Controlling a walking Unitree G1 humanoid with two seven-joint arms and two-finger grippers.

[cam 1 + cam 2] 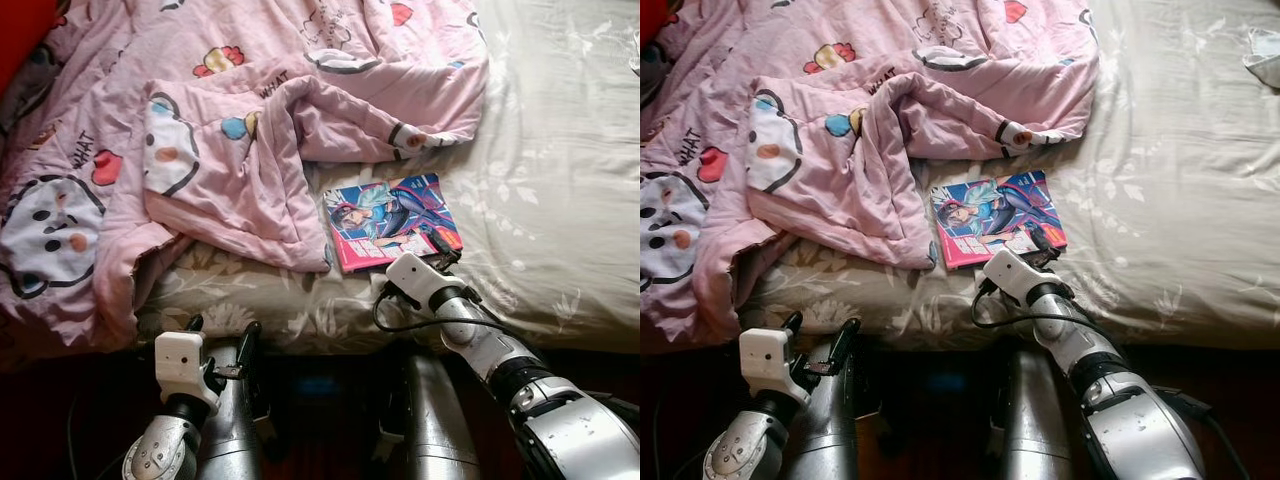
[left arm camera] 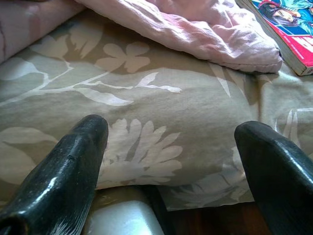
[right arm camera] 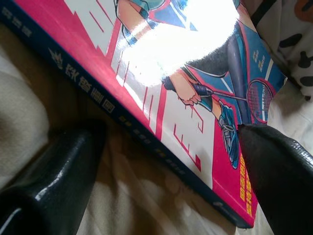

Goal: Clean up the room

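The glossy pink-and-blue comic book [image 1: 393,219] lies flat on the beige floral bedsheet [image 1: 560,200], long axis slanting up toward the right, directly ahead of the right gripper [image 1: 440,248], whose fingers straddle its near corner, apart. The left gripper [image 1: 222,338] hangs at the near bed edge, spread wide. A rumpled pink cartoon quilt [image 1: 230,130] lies left of the book.

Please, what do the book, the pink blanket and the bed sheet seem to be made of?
Book: apparently paper with a glossy coated cover, since light glares white off it in the right wrist view. Pink blanket: soft quilted fabric, probably cotton, matte, with stitched edges and deep folds. Bed sheet: thin woven cloth with a pale printed leaf pattern, slightly smooth, finely wrinkled.
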